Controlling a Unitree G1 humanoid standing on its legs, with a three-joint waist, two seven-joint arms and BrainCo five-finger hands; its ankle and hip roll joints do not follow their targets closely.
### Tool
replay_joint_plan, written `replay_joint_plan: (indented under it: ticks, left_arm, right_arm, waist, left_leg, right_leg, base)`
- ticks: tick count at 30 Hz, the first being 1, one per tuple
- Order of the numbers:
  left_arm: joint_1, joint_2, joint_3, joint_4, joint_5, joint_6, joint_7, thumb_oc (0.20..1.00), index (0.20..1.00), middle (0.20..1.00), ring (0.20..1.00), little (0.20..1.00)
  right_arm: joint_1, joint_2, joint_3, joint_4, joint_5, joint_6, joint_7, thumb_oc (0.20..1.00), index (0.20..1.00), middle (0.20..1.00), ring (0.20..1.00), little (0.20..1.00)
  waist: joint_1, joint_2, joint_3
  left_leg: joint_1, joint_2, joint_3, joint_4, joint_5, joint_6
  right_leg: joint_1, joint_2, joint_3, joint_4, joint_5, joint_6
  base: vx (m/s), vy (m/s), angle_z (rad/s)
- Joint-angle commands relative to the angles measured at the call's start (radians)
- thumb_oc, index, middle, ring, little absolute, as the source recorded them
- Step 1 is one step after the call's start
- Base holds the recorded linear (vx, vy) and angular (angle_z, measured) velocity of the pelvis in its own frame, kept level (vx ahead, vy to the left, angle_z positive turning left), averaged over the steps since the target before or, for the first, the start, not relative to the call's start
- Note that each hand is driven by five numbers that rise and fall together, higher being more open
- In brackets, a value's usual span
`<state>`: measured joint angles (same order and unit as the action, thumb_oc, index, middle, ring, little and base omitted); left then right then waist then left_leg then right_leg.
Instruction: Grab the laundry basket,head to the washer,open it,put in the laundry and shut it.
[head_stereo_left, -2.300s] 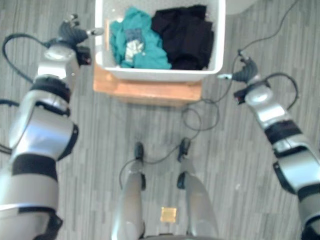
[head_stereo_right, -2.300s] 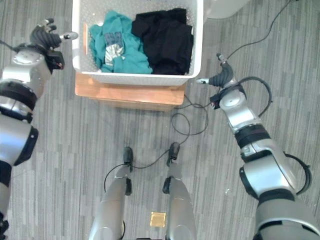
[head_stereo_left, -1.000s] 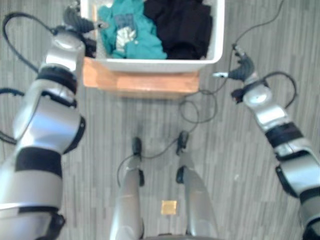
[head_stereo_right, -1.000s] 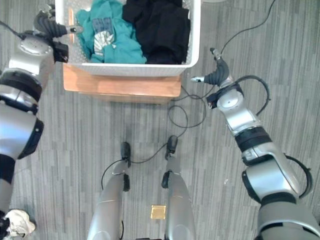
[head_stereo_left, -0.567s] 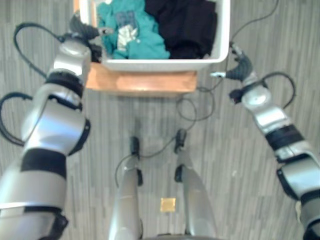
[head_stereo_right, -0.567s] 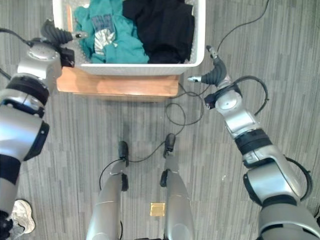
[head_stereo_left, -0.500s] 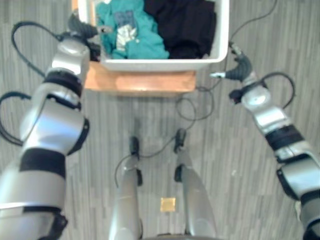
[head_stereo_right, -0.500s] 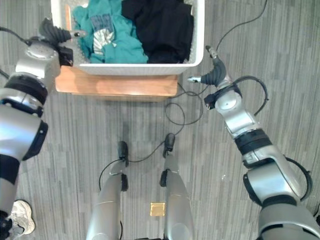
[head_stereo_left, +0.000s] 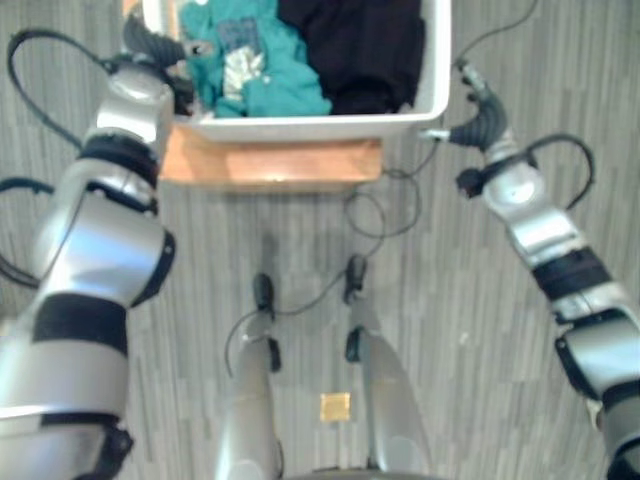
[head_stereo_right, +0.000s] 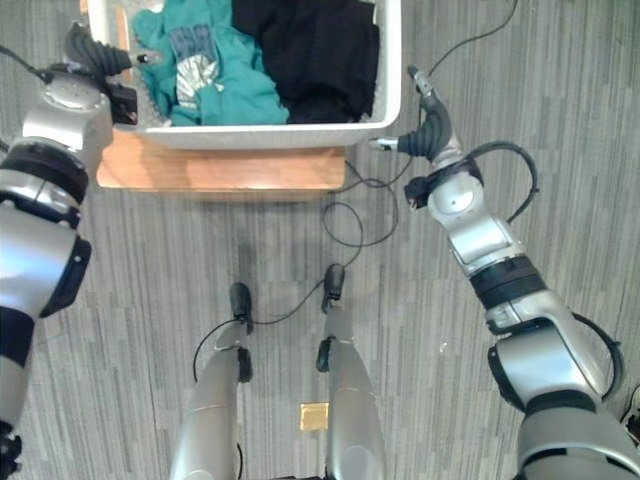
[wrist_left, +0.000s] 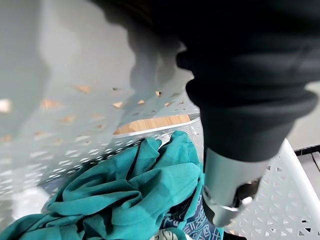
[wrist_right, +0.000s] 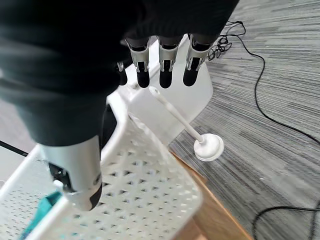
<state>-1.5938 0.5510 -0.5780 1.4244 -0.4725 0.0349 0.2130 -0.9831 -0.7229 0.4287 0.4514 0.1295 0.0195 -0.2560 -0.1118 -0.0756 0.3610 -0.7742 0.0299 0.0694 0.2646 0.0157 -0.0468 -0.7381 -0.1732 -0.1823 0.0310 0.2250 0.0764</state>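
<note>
We see the white laundry basket (head_stereo_right: 390, 70) at the top middle of the frame, on a wood stand (head_stereo_right: 220, 170). Teal clothes (head_stereo_right: 200, 80) and black clothes (head_stereo_right: 310, 50) lie inside. Our left hand (head_stereo_right: 95, 55) is at the basket's left wall, upper left; can't tell its fingers. Our right hand (head_stereo_right: 425, 125) is just beside the right rim, fingers (wrist_right: 165, 70) straight, holding nothing.

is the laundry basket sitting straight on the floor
No: the white laundry basket rests on a low wooden stand, which keeps it off the grey floor.
</note>
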Motion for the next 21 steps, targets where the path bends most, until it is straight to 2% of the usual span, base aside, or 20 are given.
replay_joint_plan:
  ticks: [1, 2, 5, 6, 7, 8, 9, 10, 11, 12, 13, 14, 15, 16, 17, 18, 20, 21]
  left_arm:
    - [-0.054, -0.049, -0.010, 0.060, 0.026, -0.029, 0.017, 1.000, 1.000, 1.000, 1.000, 1.000]
    - [-0.058, -0.052, -0.013, 0.063, 0.024, -0.027, 0.020, 1.000, 1.000, 1.000, 1.000, 1.000]
    - [-0.056, -0.065, -0.016, 0.075, 0.020, -0.024, 0.027, 1.000, 1.000, 1.000, 1.000, 1.000]
    - [-0.058, -0.064, -0.015, 0.075, 0.020, -0.024, 0.027, 1.000, 1.000, 1.000, 1.000, 1.000]
    - [-0.055, -0.067, -0.021, 0.078, 0.020, -0.022, 0.025, 1.000, 1.000, 1.000, 1.000, 1.000]
    - [-0.057, -0.065, -0.021, 0.078, 0.020, -0.022, 0.025, 1.000, 1.000, 1.000, 1.000, 1.000]
    - [-0.058, -0.070, -0.024, 0.081, 0.017, -0.021, 0.024, 1.000, 1.000, 1.000, 1.000, 1.000]
    - [-0.057, -0.075, -0.031, 0.086, 0.011, -0.016, 0.021, 1.000, 1.000, 1.000, 1.000, 1.000]
    - [-0.058, -0.073, -0.031, 0.086, 0.010, -0.016, 0.020, 1.000, 1.000, 1.000, 1.000, 1.000]
    - [-0.061, -0.072, -0.034, 0.090, 0.009, -0.012, 0.019, 1.000, 1.000, 1.000, 1.000, 1.000]
    - [-0.062, -0.070, -0.037, 0.095, 0.008, -0.008, 0.018, 1.000, 1.000, 1.000, 1.000, 1.000]
    - [-0.064, -0.069, -0.037, 0.099, 0.007, -0.005, 0.017, 1.000, 1.000, 1.000, 1.000, 1.000]
    - [-0.068, -0.073, -0.037, 0.107, -0.002, 0.003, 0.019, 1.000, 1.000, 1.000, 1.000, 1.000]
    - [-0.069, -0.072, -0.038, 0.107, -0.002, 0.003, 0.019, 1.000, 1.000, 1.000, 1.000, 1.000]
    - [-0.072, -0.076, -0.038, 0.108, -0.005, 0.006, 0.020, 1.000, 1.000, 1.000, 1.000, 1.000]
    - [-0.075, -0.077, -0.040, 0.110, -0.007, 0.009, 0.021, 1.000, 1.000, 1.000, 1.000, 1.000]
    - [-0.076, -0.082, -0.043, 0.112, -0.009, 0.011, 0.025, 1.000, 1.000, 1.000, 1.000, 1.000]
    - [-0.076, -0.085, -0.044, 0.112, -0.009, 0.011, 0.027, 1.000, 1.000, 1.000, 1.000, 1.000]
  right_arm:
    - [-0.084, -0.012, -0.044, 0.028, 0.048, -0.054, -0.070, 1.000, 1.000, 1.000, 1.000, 1.000]
    - [-0.104, -0.005, -0.044, 0.034, 0.059, -0.056, -0.079, 1.000, 1.000, 1.000, 1.000, 1.000]
    - [-0.183, 0.010, -0.011, 0.087, 0.091, -0.056, -0.097, 1.000, 1.000, 1.000, 1.000, 1.000]
    - [-0.187, 0.011, -0.008, 0.090, 0.092, -0.057, -0.096, 1.000, 1.000, 1.000, 1.000, 1.000]
    - [-0.218, 0.016, 0.010, 0.126, 0.098, -0.050, -0.099, 1.000, 1.000, 1.000, 1.000, 1.000]
    - [-0.221, 0.017, 0.012, 0.129, 0.099, -0.051, -0.098, 1.000, 1.000, 1.000, 1.000, 1.000]
    - [-0.243, 0.024, 0.020, 0.160, 0.110, -0.048, -0.101, 1.000, 1.000, 1.000, 1.000, 1.000]
    - [-0.277, 0.043, 0.033, 0.219, 0.133, -0.041, -0.109, 1.000, 1.000, 1.000, 1.000, 1.000]
    - [-0.282, 0.044, 0.036, 0.224, 0.135, -0.043, -0.108, 1.000, 1.000, 1.000, 1.000, 1.000]
    - [-0.299, 0.055, 0.041, 0.249, 0.145, -0.042, -0.113, 1.000, 1.000, 1.000, 1.000, 1.000]
    - [-0.313, 0.069, 0.038, 0.270, 0.156, -0.040, -0.120, 1.000, 1.000, 1.000, 1.000, 1.000]
    - [-0.323, 0.084, 0.030, 0.283, 0.166, -0.044, -0.133, 1.000, 1.000, 1.000, 1.000, 1.000]
    - [-0.329, 0.115, -0.001, 0.312, 0.204, -0.058, -0.164, 1.000, 1.000, 1.000, 1.000, 1.000]
    - [-0.330, 0.116, -0.002, 0.313, 0.204, -0.059, -0.165, 1.000, 1.000, 1.000, 1.000, 1.000]
    - [-0.334, 0.125, -0.011, 0.325, 0.216, -0.057, -0.174, 1.000, 1.000, 1.000, 1.000, 1.000]
    - [-0.338, 0.135, -0.023, 0.337, 0.225, -0.055, -0.183, 1.000, 1.000, 1.000, 1.000, 1.000]
    - [-0.343, 0.147, -0.038, 0.364, 0.244, -0.059, -0.197, 1.000, 1.000, 1.000, 1.000, 1.000]
    - [-0.349, 0.149, -0.041, 0.379, 0.253, -0.062, -0.200, 1.000, 1.000, 1.000, 1.000, 1.000]
  waist:
    - [0.007, 0.016, -0.006]
    - [0.009, 0.019, -0.014]
    - [0.013, 0.012, -0.004]
    - [0.013, 0.016, -0.010]
    - [0.016, 0.012, -0.002]
    - [0.016, 0.015, -0.009]
    - [0.018, 0.015, -0.009]
    - [0.021, 0.014, -0.002]
    - [0.022, 0.017, -0.008]
    - [0.020, 0.015, 0.000]
    - [0.024, 0.020, -0.007]
    - [0.024, 0.022, -0.005]
    - [0.025, 0.026, 0.004]
    - [0.026, 0.028, -0.003]
    - [0.024, 0.028, 0.004]
    - [0.026, 0.035, -0.003]
    - [0.028, 0.039, 0.004]
    - [0.031, 0.044, -0.003]
  left_leg:
    - [0.077, -0.005, -0.018, -0.066, -0.033, 0.015]
    - [0.087, -0.002, -0.030, -0.071, -0.056, 0.009]
    - [0.073, -0.006, -0.019, -0.067, -0.030, 0.014]
    - [0.084, -0.002, -0.030, -0.071, -0.053, 0.009]
    - [0.072, -0.005, -0.019, -0.065, -0.030, 0.015]
    - [0.082, -0.002, -0.031, -0.070, -0.053, 0.009]
    - [0.081, -0.002, -0.031, -0.068, -0.053, 0.010]
    - [0.066, -0.007, -0.020, -0.061, -0.029, 0.016]
    - [0.076, -0.004, -0.032, -0.065, -0.053, 0.011]
    - [0.065, -0.008, -0.019, -0.061, -0.029, 0.017]
    - [0.074, -0.005, -0.031, -0.066, -0.052, 0.012]
    - [0.073, -0.006, -0.030, -0.067, -0.052, 0.013]
    - [0.060, -0.012, -0.018, -0.065, -0.027, 0.019]
    - [0.070, -0.009, -0.030, -0.069, -0.050, 0.014]
    - [0.056, -0.015, -0.019, -0.065, -0.025, 0.021]
    - [0.064, -0.011, -0.032, -0.069, -0.050, 0.016]
    - [0.048, -0.019, -0.018, -0.061, -0.027, 0.024]
    - [0.056, -0.016, -0.030, -0.062, -0.053, 0.018]
  right_leg:
    - [0.146, -0.031, 0.003, 0.032, -0.089, 0.088]
    - [0.153, -0.023, 0.015, 0.031, -0.105, 0.095]
    - [0.142, -0.030, 0.001, 0.031, -0.085, 0.086]
    - [0.150, -0.023, 0.013, 0.029, -0.102, 0.094]
    - [0.142, -0.030, 0.000, 0.030, -0.084, 0.085]
    - [0.150, -0.023, 0.012, 0.028, -0.101, 0.093]
    - [0.149, -0.024, 0.011, 0.028, -0.100, 0.092]
    - [0.139, -0.030, -0.003, 0.029, -0.082, 0.081]
    - [0.147, -0.023, 0.009, 0.027, -0.099, 0.090]
    - [0.138, -0.030, -0.003, 0.028, -0.081, 0.081]
    - [0.146, -0.023, 0.007, 0.026, -0.097, 0.089]
    - [0.144, -0.023, 0.007, 0.025, -0.096, 0.088]
    - [0.133, -0.030, -0.006, 0.026, -0.078, 0.078]
    - [0.141, -0.023, 0.006, 0.023, -0.095, 0.087]
    - [0.130, -0.031, -0.005, 0.025, -0.077, 0.077]
    - [0.137, -0.025, 0.007, 0.024, -0.095, 0.085]
    - [0.124, -0.034, -0.008, 0.028, -0.078, 0.074]
    - [0.131, -0.028, 0.004, 0.028, -0.096, 0.082]
  base:
    - [0.00, 0.000, 0.00]
    - [0.00, 0.000, 0.00]
    - [-0.03, 0.006, 0.00]
    - [0.00, 0.000, 0.00]
    - [0.07, -0.001, -0.01]
    - [0.00, 0.000, 0.00]
    - [0.00, 0.000, 0.00]
    - [0.00, 0.000, 0.00]
    - [-0.09, 0.027, 0.00]
    - [0.07, 0.016, -0.01]
    - [-0.02, 0.035, -0.02]
    - [-0.02, 0.049, -0.03]
    - [-0.01, 0.035, -0.04]
    - [-0.09, 0.040, -0.05]
    - [0.07, 0.012, -0.04]
    - [-0.09, 0.037, -0.07]
    - [-0.01, 0.030, -0.05]
    - [0.06, 0.015, -0.02]
